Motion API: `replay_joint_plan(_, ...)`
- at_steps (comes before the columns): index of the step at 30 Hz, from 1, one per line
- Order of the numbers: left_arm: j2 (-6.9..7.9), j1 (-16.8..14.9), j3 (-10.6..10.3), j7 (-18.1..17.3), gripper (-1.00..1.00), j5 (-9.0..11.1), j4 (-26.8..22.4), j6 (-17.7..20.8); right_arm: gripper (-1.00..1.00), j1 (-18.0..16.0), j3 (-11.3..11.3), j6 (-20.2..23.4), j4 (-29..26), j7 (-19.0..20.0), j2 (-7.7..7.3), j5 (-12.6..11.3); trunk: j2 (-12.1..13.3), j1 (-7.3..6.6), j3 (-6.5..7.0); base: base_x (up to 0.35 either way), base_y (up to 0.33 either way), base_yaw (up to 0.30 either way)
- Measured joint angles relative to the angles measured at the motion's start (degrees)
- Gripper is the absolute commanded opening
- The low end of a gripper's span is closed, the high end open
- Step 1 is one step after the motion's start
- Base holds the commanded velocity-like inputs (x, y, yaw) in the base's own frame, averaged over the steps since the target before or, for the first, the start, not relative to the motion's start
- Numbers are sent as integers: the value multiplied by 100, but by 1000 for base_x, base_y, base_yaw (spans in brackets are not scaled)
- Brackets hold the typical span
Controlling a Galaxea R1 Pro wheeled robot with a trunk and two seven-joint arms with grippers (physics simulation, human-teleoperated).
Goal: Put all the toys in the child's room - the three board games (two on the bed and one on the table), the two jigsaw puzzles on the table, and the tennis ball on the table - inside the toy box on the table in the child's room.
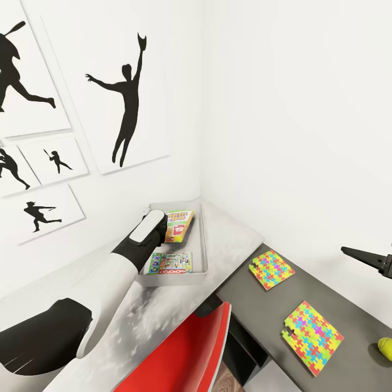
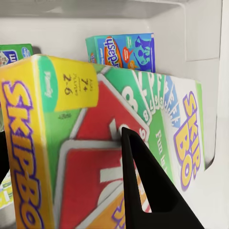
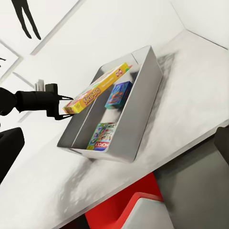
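Observation:
My left gripper [image 3: 63, 108] is shut on one end of the green-yellow-red SKIP-BO board game [image 1: 181, 225], holding it tilted over the pale grey toy box [image 1: 203, 239]. The left wrist view has the SKIP-BO box [image 2: 95, 143] close up, with one black finger [image 2: 143, 191] across it. Inside the toy box [image 3: 143, 109] lie the MONOPOLY game [image 1: 171, 263] and a smaller blue game [image 3: 118, 94]. Two jigsaw puzzles [image 1: 271, 269] [image 1: 313, 337] and the tennis ball [image 1: 385, 348] rest on the lower dark grey desk. My right gripper [image 1: 362, 255] hovers open at the far right.
The toy box sits in the corner of the pale table [image 1: 234, 231], against white walls with black player silhouettes. A red chair [image 1: 185, 354] stands in front, between the table and the dark grey desk [image 1: 354, 316].

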Motion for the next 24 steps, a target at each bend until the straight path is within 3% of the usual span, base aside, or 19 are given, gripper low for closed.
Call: replay_joint_plan(24, 18, 30, 0, 49, -100, -12, 11, -211, 100, 0, 30, 0, 0, 0, 0, 0, 0, 0, 0, 0, 0, 0)
